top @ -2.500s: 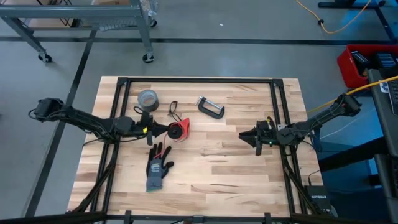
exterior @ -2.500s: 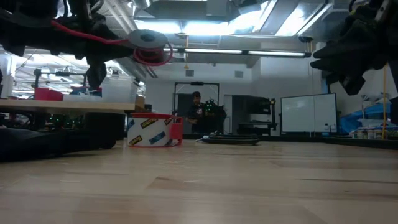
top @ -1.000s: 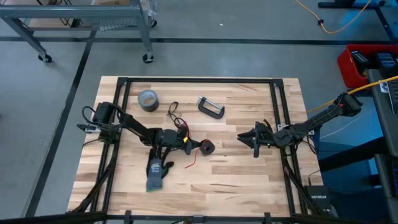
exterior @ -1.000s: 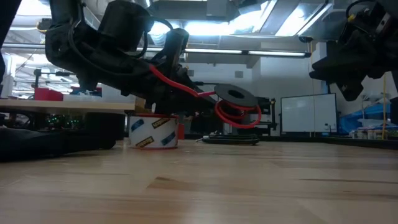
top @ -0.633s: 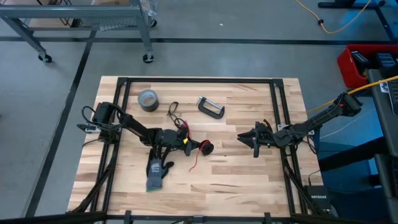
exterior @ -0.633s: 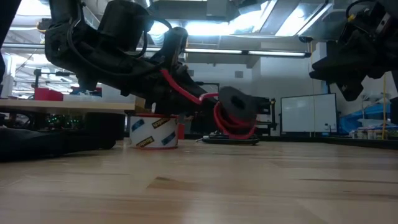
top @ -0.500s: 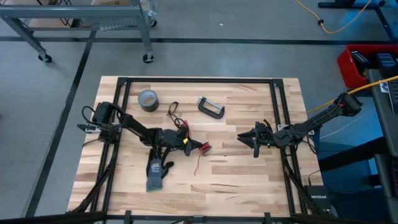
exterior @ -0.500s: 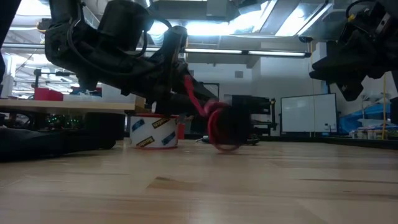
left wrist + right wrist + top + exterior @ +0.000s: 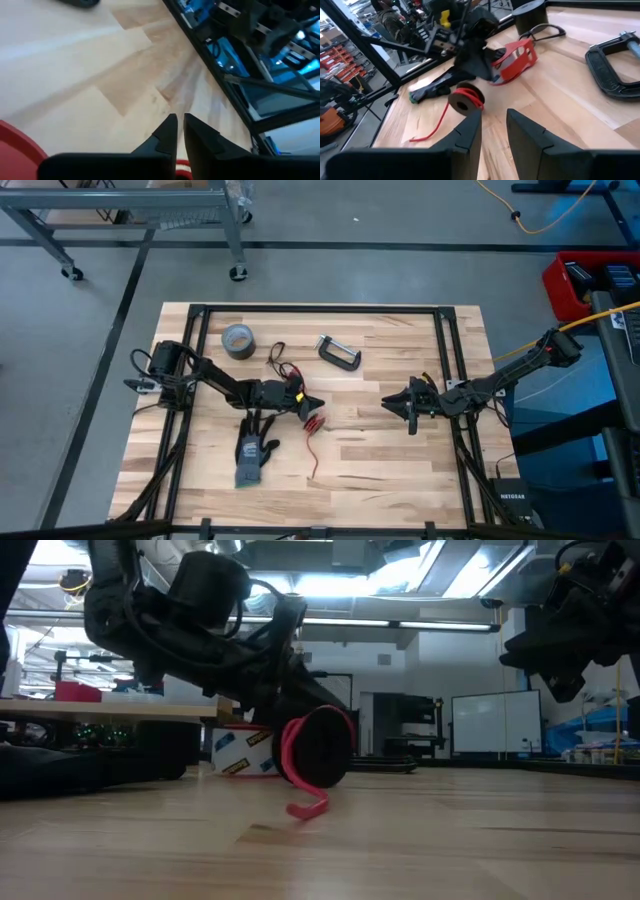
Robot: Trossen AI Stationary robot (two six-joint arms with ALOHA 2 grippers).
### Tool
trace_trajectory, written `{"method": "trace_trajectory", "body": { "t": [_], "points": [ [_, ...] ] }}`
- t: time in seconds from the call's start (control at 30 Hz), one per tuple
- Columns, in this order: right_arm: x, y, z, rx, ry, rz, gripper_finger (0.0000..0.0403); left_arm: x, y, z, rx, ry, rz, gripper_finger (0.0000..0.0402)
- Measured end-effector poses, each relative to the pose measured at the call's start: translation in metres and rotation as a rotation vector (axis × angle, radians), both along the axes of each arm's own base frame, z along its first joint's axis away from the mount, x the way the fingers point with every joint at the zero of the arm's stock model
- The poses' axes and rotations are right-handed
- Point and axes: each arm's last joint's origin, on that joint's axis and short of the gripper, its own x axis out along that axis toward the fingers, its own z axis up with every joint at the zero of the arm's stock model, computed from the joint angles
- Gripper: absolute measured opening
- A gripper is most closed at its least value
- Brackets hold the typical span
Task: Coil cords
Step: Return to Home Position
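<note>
The red cord (image 9: 318, 421) is wound into a small coil about a dark round core. It stands on its edge on the table (image 9: 318, 748), and its loose tail (image 9: 311, 460) trails toward the near edge. My left gripper (image 9: 312, 404) hovers just behind and above the coil. A narrow gap shows between its fingertips (image 9: 178, 122), with nothing in it. The black cord (image 9: 277, 357) lies looped on the table farther back. My right gripper (image 9: 412, 412) waits open at the table's right, held above the wood. My left gripper stands right over the red coil (image 9: 465, 99), its fingers (image 9: 482, 65) slanting down from the table's left. I cannot tell whether they touch the coil. The coil rests on the table by its own rim.
A grey and black glove (image 9: 255, 452) lies near the left arm. A grey duct-tape roll (image 9: 237, 338) and a black C-clamp (image 9: 340, 352) sit toward the far edge. A red-edged tape ring (image 9: 517, 57) lies behind the left gripper. Bare wood lies between the two grippers.
My left gripper held the red coil hanging clear of the table and has let it go. The coil has fallen to the table and stands there on its edge. Its tail has swung out toward the near edge.
</note>
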Motion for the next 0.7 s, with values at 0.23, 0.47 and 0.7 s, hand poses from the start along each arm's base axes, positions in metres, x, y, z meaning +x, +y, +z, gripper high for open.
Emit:
{"method": "trace_trajectory", "body": {
  "t": [0.23,0.47,0.7],
  "points": [
    [0.0,0.0,0.0,0.0,0.002,0.002,0.0095,-0.002,0.017,0.033,0.079,-0.102,-0.015,0.001],
    [0.0,0.0,0.001,0.004,-0.007,0.003,0.0095,-0.015,0.026,0.087,0.298,-0.245,-0.017,0.001],
    [0.0,0.0,0.006,0.014,-0.053,0.006,0.0095,-0.05,0.027,0.133,0.468,-0.178,-0.023,0.001]
  ]
}}
